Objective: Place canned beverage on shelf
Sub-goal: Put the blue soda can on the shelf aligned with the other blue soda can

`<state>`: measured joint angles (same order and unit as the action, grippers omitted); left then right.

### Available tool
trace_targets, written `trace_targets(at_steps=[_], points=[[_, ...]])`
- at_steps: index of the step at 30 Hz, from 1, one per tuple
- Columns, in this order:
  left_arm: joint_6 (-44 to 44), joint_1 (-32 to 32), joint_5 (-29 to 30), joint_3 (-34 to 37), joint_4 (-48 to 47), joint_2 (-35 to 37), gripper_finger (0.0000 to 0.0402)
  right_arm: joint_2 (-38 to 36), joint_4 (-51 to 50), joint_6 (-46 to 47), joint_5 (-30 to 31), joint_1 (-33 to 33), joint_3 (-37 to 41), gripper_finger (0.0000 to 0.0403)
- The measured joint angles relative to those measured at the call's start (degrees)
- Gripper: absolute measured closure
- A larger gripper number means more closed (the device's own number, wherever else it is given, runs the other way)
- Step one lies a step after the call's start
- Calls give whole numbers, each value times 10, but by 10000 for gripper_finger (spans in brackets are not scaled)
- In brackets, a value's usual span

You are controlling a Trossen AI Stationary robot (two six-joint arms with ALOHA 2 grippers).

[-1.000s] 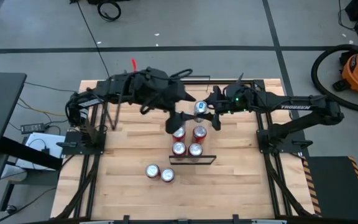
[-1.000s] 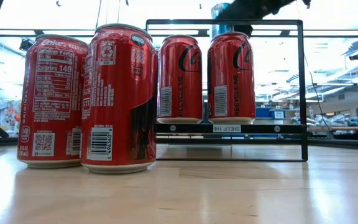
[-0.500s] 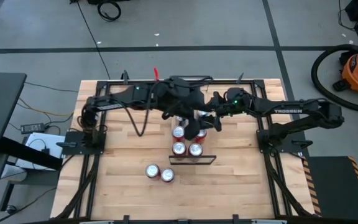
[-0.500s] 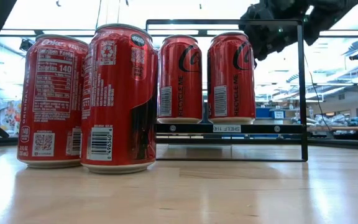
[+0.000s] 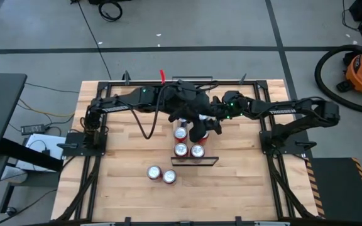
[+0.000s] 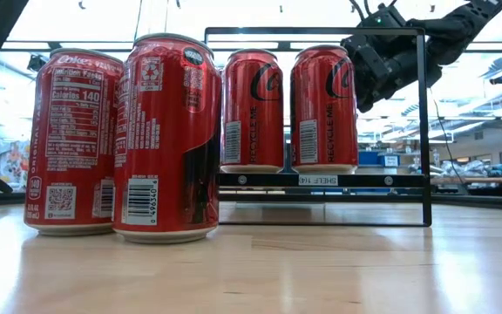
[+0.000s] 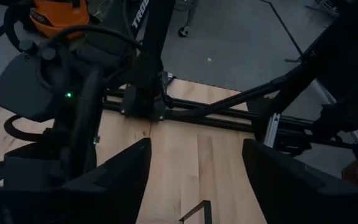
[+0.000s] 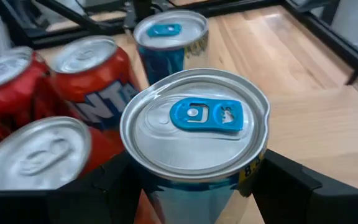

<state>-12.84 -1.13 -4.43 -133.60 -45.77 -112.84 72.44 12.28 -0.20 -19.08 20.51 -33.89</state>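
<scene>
— What sits nearest on the counter (image 6: pixel 321 270)?

— Two loose red cans (image 6: pixel 120 139), upright and touching, at the front edge, left of the shelf.

— And the shelf (image 6: pixel 321 179)?

— Just behind them. Two red cans stand side by side on its front end, between the black wire rails. From above, a third red can (image 5: pixel 180 133) stands behind the left one.

— Where is the can to be placed?

— In the right hand (image 8: pixel 194 180). It is a blue-tabbed can (image 8: pixel 194 118), upright, with the two dark fingers pinching its sides. Red cans and an orange can (image 8: pixel 89 68) are close beside it, and another blue-tabbed can (image 8: pixel 169 34) stands beyond it.

— Is it on the board?

— I cannot tell. From above the arms hide it; it seems to be at the far right spot of the shelf, behind the right front can.

— And the left hand (image 7: pixel 196 168)?

— Spread and holding nothing. It hangs over the far end of the shelf, right next to the right hand, and bare counter shows between its fingers.

— Farthest back?

— Both arms reach in from their bases at the counter's sides and meet at the middle.
</scene>
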Motion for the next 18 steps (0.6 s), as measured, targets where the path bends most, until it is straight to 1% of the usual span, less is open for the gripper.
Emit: trace_targets(at_steps=[7, 13, 18], points=[[-6, 0, 0, 0, -8, 0, 148, 11, 0, -14, 13, 2, 0, 137], [-2, 0, 0, 0, -9, 0, 148, 29, 14, -11, 10, 1, -1, 129], [0, 0, 0, 0, -29, 2, 148, 32, 23, -5, 10, -1, -1, 124]])
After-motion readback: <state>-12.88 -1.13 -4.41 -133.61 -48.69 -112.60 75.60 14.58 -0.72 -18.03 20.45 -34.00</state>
